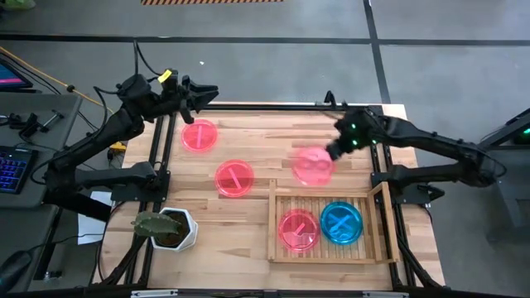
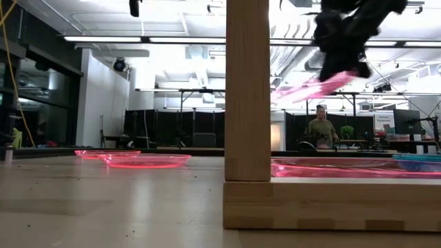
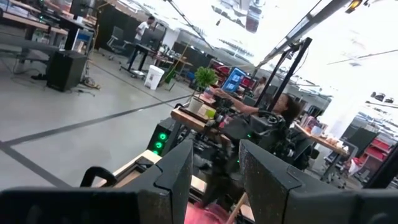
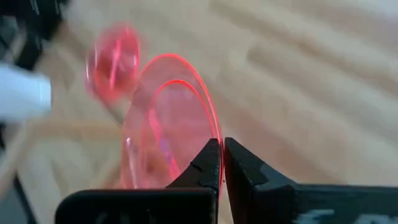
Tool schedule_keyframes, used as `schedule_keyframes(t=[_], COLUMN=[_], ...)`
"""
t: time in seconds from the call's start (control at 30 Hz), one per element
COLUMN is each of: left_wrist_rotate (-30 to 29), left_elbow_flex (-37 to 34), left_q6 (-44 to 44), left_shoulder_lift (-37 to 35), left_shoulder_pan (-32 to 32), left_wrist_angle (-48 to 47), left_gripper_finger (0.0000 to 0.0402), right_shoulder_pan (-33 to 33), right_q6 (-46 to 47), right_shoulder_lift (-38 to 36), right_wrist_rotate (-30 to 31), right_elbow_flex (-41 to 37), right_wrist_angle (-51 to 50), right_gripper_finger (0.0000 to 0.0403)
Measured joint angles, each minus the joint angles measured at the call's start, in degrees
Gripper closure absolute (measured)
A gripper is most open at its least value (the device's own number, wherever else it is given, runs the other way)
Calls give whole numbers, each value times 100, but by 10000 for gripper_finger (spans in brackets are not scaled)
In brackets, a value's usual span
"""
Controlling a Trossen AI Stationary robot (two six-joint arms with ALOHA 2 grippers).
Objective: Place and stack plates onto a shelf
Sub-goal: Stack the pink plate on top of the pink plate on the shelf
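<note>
**Two plates racked, a third in the air**

Two plates already lie in the shelf [image 1: 377, 217]: a pink plate [image 1: 298, 229] and, just beside it, a teal-blue plate [image 1: 341, 222]. The right gripper [image 1: 335, 151] carries another pink one, the carried plate [image 1: 313, 165], above the bare table [image 1: 240, 223] near the shelf's far rim; its fingers pinch the plate's edge. Two more pink plates wait on the wood, one near the back [image 1: 199, 135] and one nearer the middle [image 1: 234, 178]. So by my count two are placed, one is on its way, and at least two remain; only five plates show in the overhead picture, and nothing is stacked yet.

The left gripper [image 1: 195, 93] waits at the table's far left corner, its fingers [image 3: 177, 180] parted and empty.

The right wrist view alone shows the grip itself: both fingers closed tight on the rim of the carried plate [image 4: 165, 130]. The low view adds what the overhead cannot, that the plate [image 2: 313, 88] hangs tilted well clear of the table. A white plant pot [image 1: 175, 229] stands at the near left.
</note>
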Motion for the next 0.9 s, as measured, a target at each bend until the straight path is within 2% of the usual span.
schedule_keyframes(t=[0.13, 0.23, 0.4, 0.5, 0.7, 0.9], left_wrist_rotate=[-25, -162, -262, -262, -294, -302], left_elbow_flex=[0, 0, 0, 0, 0, 0], left_q6=[-4, -106, -138, -150, -151, -127], left_shoulder_lift=[18, 19, 18, 18, 18, 18], left_shoulder_pan=[-1, -1, -1, -1, -1, -1], left_wrist_angle=[0, 6, 6, 4, 8, 10], left_gripper_finger=[280, 280, 280, 280, 280, 280], right_shoulder_pan=[681, 1232, 2117, 2538, 3100, 3472], right_q6=[19, 158, 624, 957, 1432, 1444], right_shoulder_lift=[-193, -203, -157, -123, 268, 954], right_wrist_rotate=[-55, -99, -395, -375, -228, -65], right_elbow_flex=[-22, -220, -859, -1214, -1578, -1602], right_wrist_angle=[-797, -705, 627, 1435, 2085, 2877], right_gripper_finger=[403, 403, 403, 403, 403, 403])
